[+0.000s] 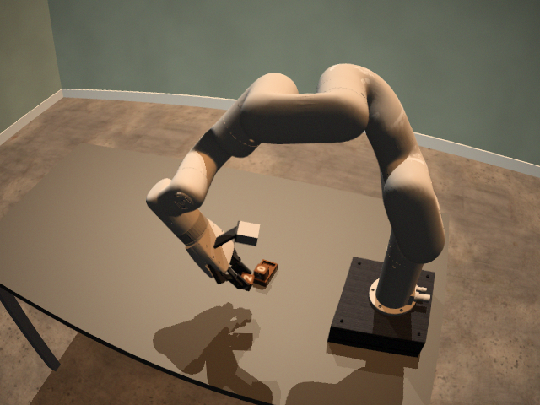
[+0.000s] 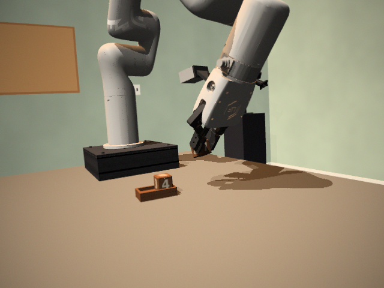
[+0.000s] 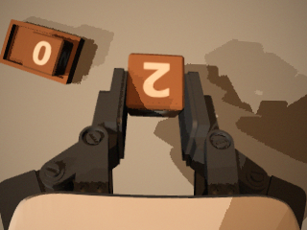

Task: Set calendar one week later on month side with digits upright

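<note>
With one cube (image 1: 261, 269) (image 2: 162, 181) (image 3: 43, 54) standing in the tray (image 1: 273, 273) (image 2: 158, 194) (image 3: 72, 72) on the surface (image 1: 131, 244) (image 2: 192, 235) (image 3: 96, 144), the task looks perhaps half done: the partly open jaws (image 1: 246, 281) (image 2: 203, 147) grip the second cube (image 1: 247, 278) (image 2: 196, 153) (image 3: 155, 81) aloft, leaving its turning, placing and release.

It looks like a lab or workroom: beyond the gripper (image 1: 245, 278) (image 2: 203, 149) (image 3: 154, 89), an arm's black base (image 1: 344, 305) (image 2: 136, 161) is bolted to a table (image 1: 131, 244) (image 2: 186, 235), near plain green walls (image 1: 261, 39) (image 2: 62, 123).
</note>
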Motion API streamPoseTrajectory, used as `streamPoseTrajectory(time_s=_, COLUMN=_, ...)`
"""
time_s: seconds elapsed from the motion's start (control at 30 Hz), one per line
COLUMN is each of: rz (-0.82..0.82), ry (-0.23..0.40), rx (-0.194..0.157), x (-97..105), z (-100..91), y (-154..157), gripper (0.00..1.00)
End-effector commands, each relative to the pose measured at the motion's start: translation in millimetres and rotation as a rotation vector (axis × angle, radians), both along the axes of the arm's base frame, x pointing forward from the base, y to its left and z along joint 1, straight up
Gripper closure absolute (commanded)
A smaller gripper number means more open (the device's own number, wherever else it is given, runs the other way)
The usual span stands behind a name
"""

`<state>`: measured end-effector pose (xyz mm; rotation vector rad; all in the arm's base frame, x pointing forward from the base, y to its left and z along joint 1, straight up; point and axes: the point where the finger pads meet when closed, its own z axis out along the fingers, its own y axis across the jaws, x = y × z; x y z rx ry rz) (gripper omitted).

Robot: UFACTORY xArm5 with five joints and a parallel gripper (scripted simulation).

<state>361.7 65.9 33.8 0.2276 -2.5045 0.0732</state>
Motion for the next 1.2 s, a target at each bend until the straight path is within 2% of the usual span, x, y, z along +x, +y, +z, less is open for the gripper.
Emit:
streamPoseTrajectory(time_s=0.0, rz=0.0, ry=0.066, rx=-0.012, x=2.2, z=-0.3, y=0.4, gripper=0.73)
streamPoseTrajectory(time_s=0.13, rz=0.0, ry=0.08, rx=-0.015, x=2.5, z=-0.5, y=0.5, gripper=0.73)
streamPoseTrajectory(time_s=0.27, rz=0.0, ry=0.182, rx=-0.033, x=4.0, z=-2.0, y=0.8, gripper=0.73)
streamPoseTrajectory(time_s=0.4, rz=0.0, ry=0.208, rx=-0.038, x=4.4, z=-2.5, y=0.9, gripper=0.73)
streamPoseTrajectory(time_s=0.57, rz=0.0, ry=0.322, rx=-0.059, x=5.7, z=-4.3, y=1.1, gripper=0.73)
streamPoseTrajectory(time_s=1.17, rz=0.0, ry=0.324, rx=-0.059, x=5.7, z=-4.8, y=1.1, gripper=0.73)
